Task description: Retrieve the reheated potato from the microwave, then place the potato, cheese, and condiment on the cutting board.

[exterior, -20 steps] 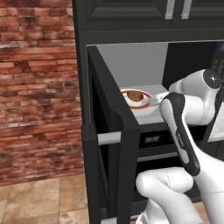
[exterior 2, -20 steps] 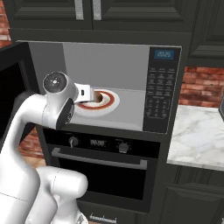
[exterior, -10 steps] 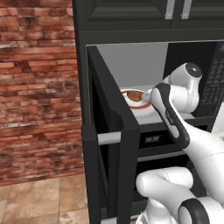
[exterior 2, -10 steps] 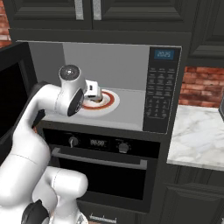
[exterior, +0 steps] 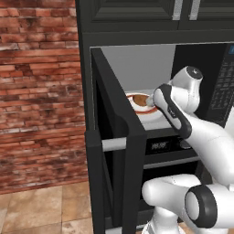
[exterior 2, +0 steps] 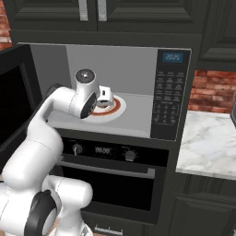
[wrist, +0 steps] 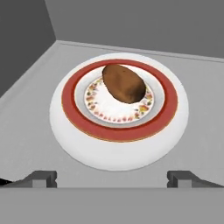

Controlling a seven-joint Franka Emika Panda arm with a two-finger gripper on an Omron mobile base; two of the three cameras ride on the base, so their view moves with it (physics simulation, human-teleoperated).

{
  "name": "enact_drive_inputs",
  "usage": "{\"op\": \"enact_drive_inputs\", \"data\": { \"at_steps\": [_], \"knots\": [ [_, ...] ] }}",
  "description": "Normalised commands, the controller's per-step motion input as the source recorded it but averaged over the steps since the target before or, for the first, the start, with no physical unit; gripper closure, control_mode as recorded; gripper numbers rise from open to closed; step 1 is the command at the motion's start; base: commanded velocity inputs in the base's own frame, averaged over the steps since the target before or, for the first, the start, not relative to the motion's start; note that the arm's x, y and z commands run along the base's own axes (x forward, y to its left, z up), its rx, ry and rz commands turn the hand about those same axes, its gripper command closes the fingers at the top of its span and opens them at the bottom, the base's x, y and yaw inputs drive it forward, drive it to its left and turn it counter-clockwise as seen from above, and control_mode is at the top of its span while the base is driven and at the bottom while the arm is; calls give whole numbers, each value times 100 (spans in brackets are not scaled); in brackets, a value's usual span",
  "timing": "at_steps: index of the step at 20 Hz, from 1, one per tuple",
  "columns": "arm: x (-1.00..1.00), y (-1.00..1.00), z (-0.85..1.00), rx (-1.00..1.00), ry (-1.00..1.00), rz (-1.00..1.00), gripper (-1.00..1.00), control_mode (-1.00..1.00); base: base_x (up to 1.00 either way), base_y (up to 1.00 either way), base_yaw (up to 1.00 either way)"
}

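Note:
The microwave (exterior 2: 168, 92) stands open, its door (exterior: 119, 137) swung out to the left. Inside, a brown oval potato (wrist: 124, 83) lies on a white plate with a red ring (wrist: 118, 148). In the left base view the potato (exterior: 141, 99) shows just left of my hand. My gripper (wrist: 113, 179) is inside the cavity, at the near edge of the plate and short of the potato. It is open, with its fingertips (wrist: 41, 178) far apart and nothing between them. In the right base view my gripper (exterior 2: 104, 97) covers part of the plate (exterior 2: 115, 108). Cheese, condiment and cutting board are out of view.
A black oven (exterior 2: 110, 170) with knobs and a bar handle sits under the microwave. A marble counter (exterior 2: 207, 147) lies to the right, and a brick wall (exterior: 41, 91) to the left. The microwave's walls and ceiling close in around my hand.
My arm has shifted a little inside the microwave, keeping the hand near the plate. The jaws have stayed wide, and the potato has not moved.

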Motion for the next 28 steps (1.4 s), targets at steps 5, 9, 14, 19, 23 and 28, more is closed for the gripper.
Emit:
{"op": "enact_drive_inputs", "data": {
  "at_steps": [5,9,14,19,23,28],
  "knots": [
    [39,-12,-21,0,0,0,-100,-100,0,0,0],
    [48,-12,-10,1,0,0,-100,-100,0,0,0],
    [47,-3,-13,2,0,0,-100,-100,0,0,0],
    [47,0,-24,1,0,0,-100,-100,0,0,0],
    [46,-9,-15,5,0,0,-100,-100,0,0,0],
    [51,-2,-15,6,0,0,-100,-100,0,0,0]
  ]
}}
